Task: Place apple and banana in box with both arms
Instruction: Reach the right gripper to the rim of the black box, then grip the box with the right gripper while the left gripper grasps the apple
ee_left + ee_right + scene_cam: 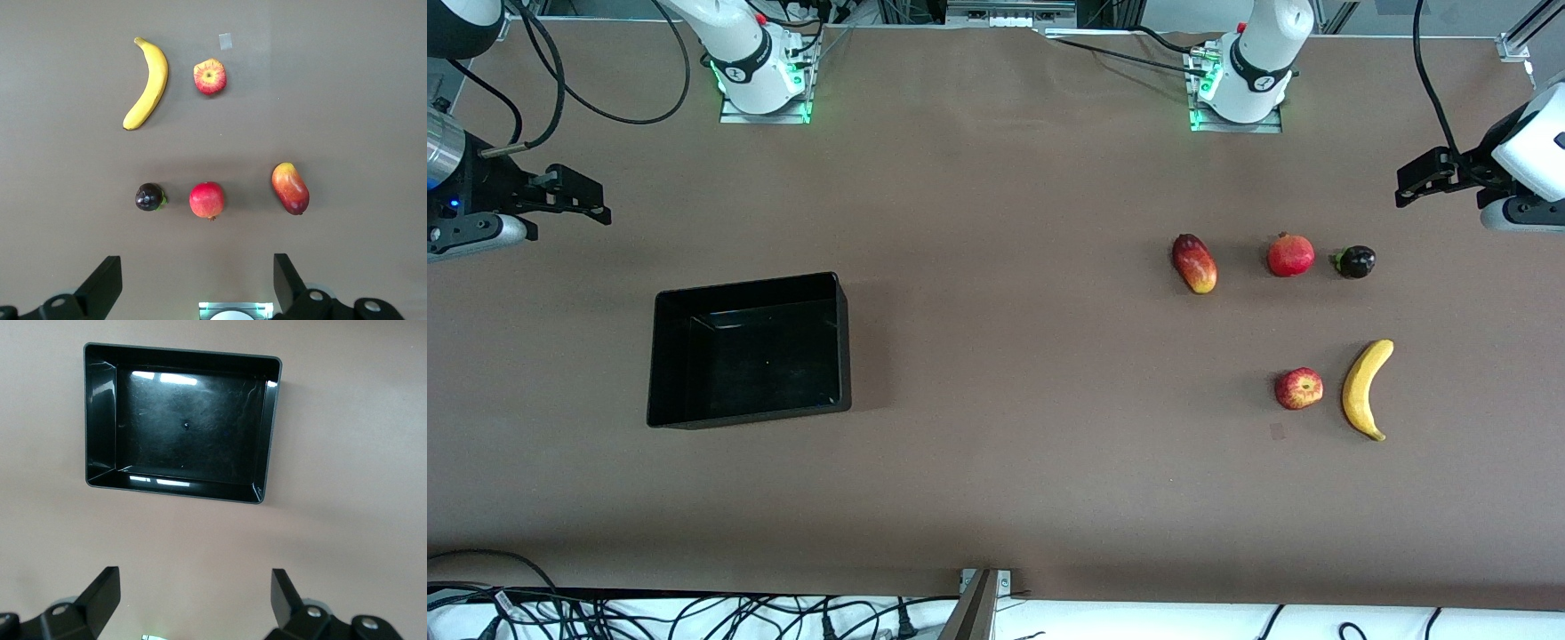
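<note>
Both grippers, left (193,283) and right (193,600), hang wide open (holding nothing); apple (1298,388) beside banana (1367,388), box (667,356) well apart.

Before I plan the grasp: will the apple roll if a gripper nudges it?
Probably. The apple is round and lies loose on the flat table, so a sideways nudge could roll it toward the banana beside it. Its glossy skin may slip; closing across its widest part seems safest.

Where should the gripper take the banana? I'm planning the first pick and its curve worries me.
Probably at the thick middle of the banana, coming straight down with fingers across its width. It lies flat on the table, and the apple beside it leaves a gap.
</note>
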### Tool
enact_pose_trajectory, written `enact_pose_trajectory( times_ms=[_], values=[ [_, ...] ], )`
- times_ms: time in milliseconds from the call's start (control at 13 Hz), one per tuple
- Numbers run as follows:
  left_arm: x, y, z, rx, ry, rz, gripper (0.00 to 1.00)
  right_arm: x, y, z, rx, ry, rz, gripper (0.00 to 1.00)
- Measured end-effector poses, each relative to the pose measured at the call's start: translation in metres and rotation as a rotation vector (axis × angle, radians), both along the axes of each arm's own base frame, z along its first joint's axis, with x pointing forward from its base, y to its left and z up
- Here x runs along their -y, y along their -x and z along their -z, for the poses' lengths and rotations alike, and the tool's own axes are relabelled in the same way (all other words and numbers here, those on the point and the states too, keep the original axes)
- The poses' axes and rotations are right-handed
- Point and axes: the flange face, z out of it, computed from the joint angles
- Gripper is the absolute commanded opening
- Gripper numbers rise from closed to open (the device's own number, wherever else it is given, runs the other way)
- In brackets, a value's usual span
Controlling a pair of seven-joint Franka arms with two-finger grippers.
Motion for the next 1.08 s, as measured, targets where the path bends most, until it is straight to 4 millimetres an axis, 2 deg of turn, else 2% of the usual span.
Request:
enact_pose_trajectory(
  times_ms=[385, 538, 615, 692, 846, 1000, 1077],
  values=[
    [0.000, 0.000, 0.001, -0.002, 0.000, 0.000, 1.00, 0.000, -0.001, 0.001, -0.003, 0.002, 0.001, 1.00],
    [0.000, -0.001, 0.001, -0.002, -0.001, 0.000, 1.00, 0.001, -0.007, 0.016, -0.030, 0.019, 0.003, 1.00],
    [0.000, -0.001, 0.002, -0.004, -0.001, -0.001, 1.00, 0.004, -0.014, 0.036, -0.054, 0.050, 0.003, 1.00],
    [0.000, -0.003, 0.005, -0.005, -0.002, -0.002, 1.00, 0.008, -0.026, 0.065, -0.064, 0.077, 0.006, 1.00],
    [-0.001, -0.017, 0.018, 0.017, -0.008, -0.005, 1.00, 0.024, -0.046, 0.140, -0.060, 0.106, 0.026, 1.00],
    [-0.006, -0.041, 0.050, 0.043, -0.022, -0.015, 1.00, 0.048, -0.050, 0.215, -0.047, 0.124, 0.055, 1.00],
    [-0.009, -0.055, 0.071, 0.057, -0.032, -0.020, 1.00, 0.058, -0.047, 0.245, -0.035, 0.130, 0.065, 1.00]
  ],
)
